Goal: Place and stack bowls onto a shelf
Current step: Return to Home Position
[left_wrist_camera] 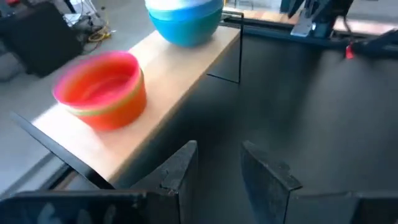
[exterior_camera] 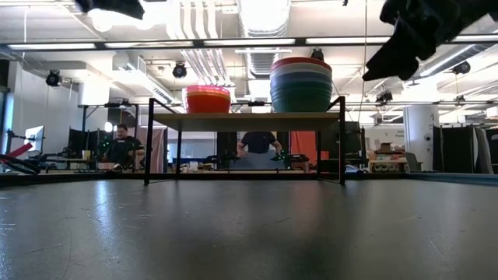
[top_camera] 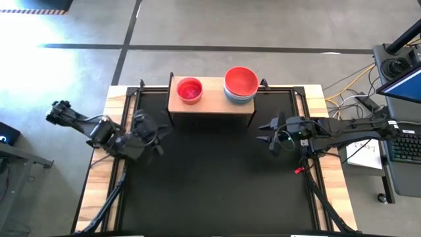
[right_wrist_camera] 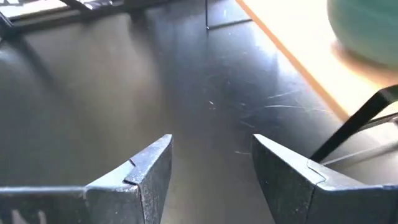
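Two stacks of bowls stand by their bases on the light-wood shelf [top_camera: 212,96] at the mat's far edge. The smaller stack [top_camera: 189,90] [left_wrist_camera: 101,88] shows magenta, yellow-green and orange-red. The larger stack [top_camera: 241,84] [exterior_camera: 301,84] has a red bowl on top, with white, teal and blue-grey below. My left gripper [top_camera: 158,136] [left_wrist_camera: 219,163] hovers open above the mat, left of the shelf and nearer than it. My right gripper [top_camera: 267,136] [right_wrist_camera: 211,162] hovers open above the mat near the shelf's right end. Neither holds anything.
The black mat [top_camera: 217,184] covers the table between the arms and toward the near edge. The shelf's thin black legs [exterior_camera: 147,140] [exterior_camera: 341,140] stand at the mat's far side. A monitor and cables [top_camera: 395,72] lie off the table's right. People sit in the room behind [exterior_camera: 258,148].
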Controlling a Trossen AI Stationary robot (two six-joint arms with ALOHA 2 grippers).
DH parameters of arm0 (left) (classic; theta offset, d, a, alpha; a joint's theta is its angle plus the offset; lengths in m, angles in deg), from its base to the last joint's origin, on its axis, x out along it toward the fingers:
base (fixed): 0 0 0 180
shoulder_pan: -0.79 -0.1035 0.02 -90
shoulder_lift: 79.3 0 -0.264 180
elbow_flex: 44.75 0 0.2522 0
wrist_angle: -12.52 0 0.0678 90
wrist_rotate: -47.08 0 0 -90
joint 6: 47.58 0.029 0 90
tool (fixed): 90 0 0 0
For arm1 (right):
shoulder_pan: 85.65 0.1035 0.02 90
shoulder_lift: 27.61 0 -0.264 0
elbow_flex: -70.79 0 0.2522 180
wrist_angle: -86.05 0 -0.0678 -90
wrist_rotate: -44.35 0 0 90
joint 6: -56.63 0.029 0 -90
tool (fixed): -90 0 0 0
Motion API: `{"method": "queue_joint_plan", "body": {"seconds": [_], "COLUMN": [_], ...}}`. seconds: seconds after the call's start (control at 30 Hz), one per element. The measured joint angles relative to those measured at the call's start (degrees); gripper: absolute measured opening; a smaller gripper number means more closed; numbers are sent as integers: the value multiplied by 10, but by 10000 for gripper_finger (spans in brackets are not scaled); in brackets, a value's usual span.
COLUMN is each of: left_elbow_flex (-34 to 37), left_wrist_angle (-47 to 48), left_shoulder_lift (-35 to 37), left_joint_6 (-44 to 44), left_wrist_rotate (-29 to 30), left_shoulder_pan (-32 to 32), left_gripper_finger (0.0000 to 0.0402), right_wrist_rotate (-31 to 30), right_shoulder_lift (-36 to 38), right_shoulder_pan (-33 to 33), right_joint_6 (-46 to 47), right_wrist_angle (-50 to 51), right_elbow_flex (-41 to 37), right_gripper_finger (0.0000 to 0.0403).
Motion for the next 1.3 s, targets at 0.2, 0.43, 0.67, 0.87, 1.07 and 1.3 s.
{"method": "queue_joint_plan", "body": {"seconds": [0.2,0.43,0.67,0.87,1.07,1.3], "left_elbow_flex": [149,263,413,519,607,604], "left_wrist_angle": [-91,-156,-344,-492,-620,-612], "left_shoulder_lift": [69,131,173,180,178,162], "left_joint_6": [-35,-56,-58,-58,-64,-25], "left_wrist_rotate": [20,66,54,48,46,33], "left_shoulder_pan": [39,38,39,39,39,40], "left_gripper_finger": [104,104,105,105,104,104], "right_wrist_rotate": [5,4,4,0,-1,-62], "right_shoulder_lift": [34,54,72,78,77,76], "right_shoulder_pan": [0,0,0,0,0,0], "right_joint_6": [27,36,77,104,113,79], "right_wrist_angle": [-84,-174,-266,-286,-286,-279], "right_elbow_flex": [-82,-154,-236,-277,-290,-286], "right_gripper_finger": [206,206,206,206,206,206]}}
